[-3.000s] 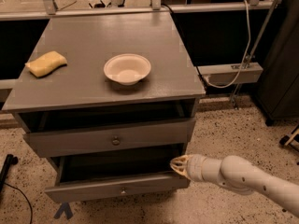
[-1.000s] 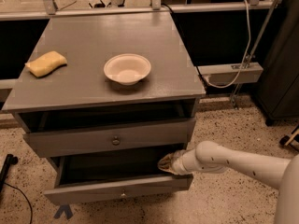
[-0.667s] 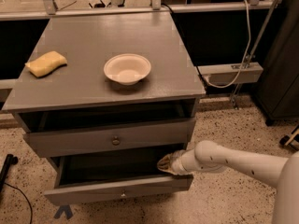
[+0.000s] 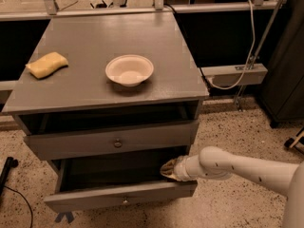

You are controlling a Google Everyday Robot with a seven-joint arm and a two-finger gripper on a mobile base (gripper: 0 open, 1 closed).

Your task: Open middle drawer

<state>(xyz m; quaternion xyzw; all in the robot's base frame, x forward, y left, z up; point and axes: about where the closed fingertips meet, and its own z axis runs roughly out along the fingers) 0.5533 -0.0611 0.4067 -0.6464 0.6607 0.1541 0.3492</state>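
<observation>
Pincer (image 4: 168, 169) is inside the cabinet (image 4: 194, 112), low on its right side. It reaches over the right end of the middle drawer (image 4: 95, 199), just behind that drawer's front panel. The pincer is pressed together, but I cannot tell from here whether it is pinching the panel's top edge. The white arm (image 4: 247, 167) comes in from the cabinet's right.

The middle drawer stands well out of the cabinet's front, with its low panel and small knob forward of the taller top drawer (image 4: 71, 146) above it. I judge the pull to be largely done and the step in hand to be its last stretch. If more travel is wanted, my next move is a straight draw away from the cabinet's face, level, so the drawer does not rack on its runners. Otherwise I lift the pincer clear of the panel edge and back off without nudging the drawer shut.

The middle drawer's inside is dark and I can make out nothing in it. On the cabinet's tabletop (image 4: 95, 37) a white bowl (image 4: 129, 70) sits near the centre and looks empty. A yellow sponge (image 4: 46, 64) lies towards the tabletop's left edge
</observation>
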